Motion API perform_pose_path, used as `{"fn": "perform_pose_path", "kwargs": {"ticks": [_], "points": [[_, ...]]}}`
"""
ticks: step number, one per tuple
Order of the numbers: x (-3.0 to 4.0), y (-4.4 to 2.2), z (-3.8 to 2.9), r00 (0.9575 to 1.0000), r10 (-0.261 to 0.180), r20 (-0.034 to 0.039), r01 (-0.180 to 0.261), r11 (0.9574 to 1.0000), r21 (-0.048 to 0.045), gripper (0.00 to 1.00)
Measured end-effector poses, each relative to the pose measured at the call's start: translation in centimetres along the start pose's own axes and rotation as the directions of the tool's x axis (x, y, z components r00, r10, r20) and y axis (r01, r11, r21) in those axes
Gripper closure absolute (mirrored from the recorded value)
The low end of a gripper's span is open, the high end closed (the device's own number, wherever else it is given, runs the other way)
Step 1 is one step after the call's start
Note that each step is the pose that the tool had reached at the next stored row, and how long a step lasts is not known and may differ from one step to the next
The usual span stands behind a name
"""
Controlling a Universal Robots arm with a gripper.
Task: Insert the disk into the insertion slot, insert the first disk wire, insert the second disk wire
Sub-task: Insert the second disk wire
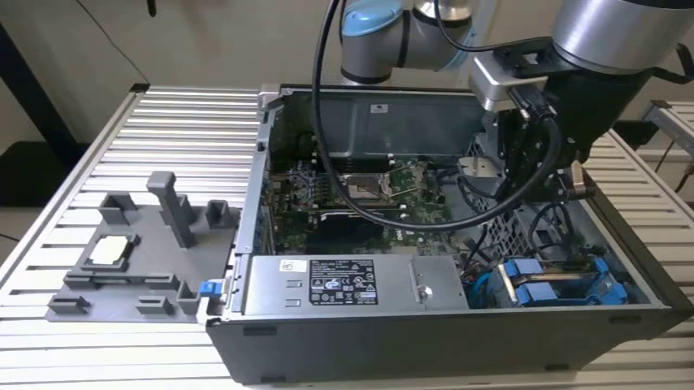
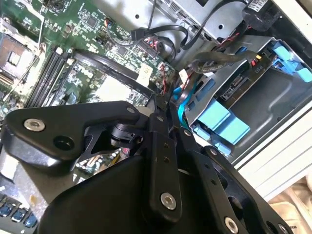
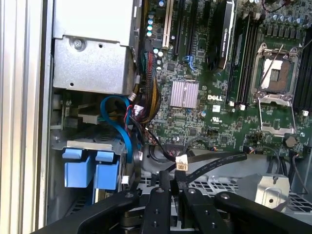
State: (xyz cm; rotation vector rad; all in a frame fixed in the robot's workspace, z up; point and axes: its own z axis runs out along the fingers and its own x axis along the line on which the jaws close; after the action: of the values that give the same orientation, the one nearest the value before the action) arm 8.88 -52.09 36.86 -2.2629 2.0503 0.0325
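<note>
Exterior view: ribbed aluminium table [image 1: 162, 122], open grey case [image 1: 434, 341], blue-framed disk [image 1: 553, 284] seated in slot [image 1: 521, 231], second wrist view: black gripper [image 2: 165, 105] fingers together beside green motherboard [image 2: 73, 58], first wrist view: blue cable [image 3: 124, 131] curving over disk tabs.

- A ribbed aluminium table [image 1: 162, 122] is seen beneath everything in the exterior view.
- A beige wall [image 1: 217, 41] is seen behind it.
- A pale floor [image 1: 16, 223] is glimpsed at the exterior view's left.

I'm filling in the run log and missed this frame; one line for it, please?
stage: wiring | disk: seated in insertion slot | gripper: shut on black cable, beside motherboard
</note>
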Motion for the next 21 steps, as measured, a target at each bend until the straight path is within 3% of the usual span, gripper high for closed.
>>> {"fn": "perform_pose_path", "kwargs": {"ticks": [12,21], "points": [[0.02,0.02,0.0,1.0,0.0,0.0001,0.0,1.0,-0.0002,0.84],[1.59,-1.32,0.03,1.0,0.002,0.0022,-0.002,0.9997,-0.0231,0.84]]}}
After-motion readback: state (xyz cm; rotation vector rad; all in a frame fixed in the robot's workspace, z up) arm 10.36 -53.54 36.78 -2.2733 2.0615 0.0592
